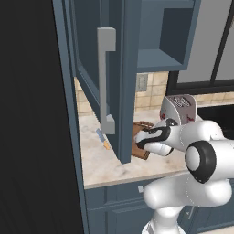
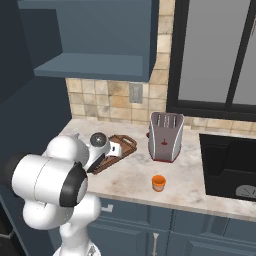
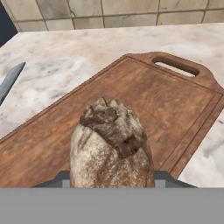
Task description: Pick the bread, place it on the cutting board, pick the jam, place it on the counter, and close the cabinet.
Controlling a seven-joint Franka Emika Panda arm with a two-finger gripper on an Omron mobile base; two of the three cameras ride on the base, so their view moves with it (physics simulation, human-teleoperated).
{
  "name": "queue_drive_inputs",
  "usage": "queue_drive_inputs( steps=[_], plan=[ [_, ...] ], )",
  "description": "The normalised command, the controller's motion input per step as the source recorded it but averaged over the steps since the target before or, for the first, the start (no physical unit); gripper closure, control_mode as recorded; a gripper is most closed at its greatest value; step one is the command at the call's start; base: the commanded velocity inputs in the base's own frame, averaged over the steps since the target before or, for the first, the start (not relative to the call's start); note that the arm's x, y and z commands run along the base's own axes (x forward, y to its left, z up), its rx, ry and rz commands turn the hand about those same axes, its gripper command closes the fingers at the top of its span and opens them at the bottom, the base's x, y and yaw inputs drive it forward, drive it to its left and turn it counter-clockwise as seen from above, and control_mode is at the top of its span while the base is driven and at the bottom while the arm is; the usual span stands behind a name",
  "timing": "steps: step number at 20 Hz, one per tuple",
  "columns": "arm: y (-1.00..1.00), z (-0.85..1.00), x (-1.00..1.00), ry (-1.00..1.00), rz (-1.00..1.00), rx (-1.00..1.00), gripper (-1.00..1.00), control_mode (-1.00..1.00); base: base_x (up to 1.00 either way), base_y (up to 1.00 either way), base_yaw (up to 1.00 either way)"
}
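Presently catalogued, working outward from the end effector.

Item 1: end effector (image 3: 112, 177), closed on the bread (image 3: 112, 151), a tan-brown crusty lump with a darker torn top, seen between the two finger tips in the hand view. The bread sits low over the cutting board (image 3: 170, 103); whether it touches the wood cannot be told.

Item 2: cutting board, dark-brown wood, rectangular, with a handle loop at the end nearer the backsplash. It lies flat on the tabletop (image 2: 130, 180), to the left of the toaster (image 2: 165, 136) in the right base view.

Item 3: knife (image 1: 102, 138), grey blade and orange handle, lying on the tabletop beside the board on its left, apart from it.

Item 4: toaster, silver with dark slots, upright against the back of the tabletop.

Item 5: jam (image 2: 158, 183), a short orange jar, standing upright on the tabletop near its front edge, in front of the toaster and well apart from the board.

Item 6: tabletop, beige marbled stone with a pale edge, over blue-grey base cabinets (image 2: 150, 220). A dark sink (image 2: 230, 167) is set into it at the right.

Item 7: cabinet (image 2: 100, 40), blue-grey, wall-mounted above the tabletop; its door (image 1: 98, 77) stands swung open towards the robot, long grey bar handle facing out.

Item 8: room. Tan tiled backsplash (image 2: 100, 102) with a wall outlet (image 2: 135, 92); dark-framed window (image 2: 215, 55) above the sink.
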Motion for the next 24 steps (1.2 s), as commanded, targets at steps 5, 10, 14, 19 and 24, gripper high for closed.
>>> queue_drive_inputs(
  steps=[5,10,14,19,24],
  plan=[
    [0.05,-0.13,0.00,0.00,0.00,0.00,1.00,-1.00,0.00,0.00,0.00],
    [0.05,-0.03,0.00,0.00,0.00,0.00,1.00,-1.00,0.00,0.00,0.00],
    [0.04,0.00,0.00,0.00,0.00,0.00,-1.00,-1.00,0.00,0.00,0.00],
    [0.00,0.00,0.00,0.00,0.00,0.00,-1.00,-1.00,0.00,0.00,0.00],
    [0.00,0.00,-0.01,0.00,0.00,0.00,-1.00,-1.00,0.00,0.00,0.00]
  ],
)
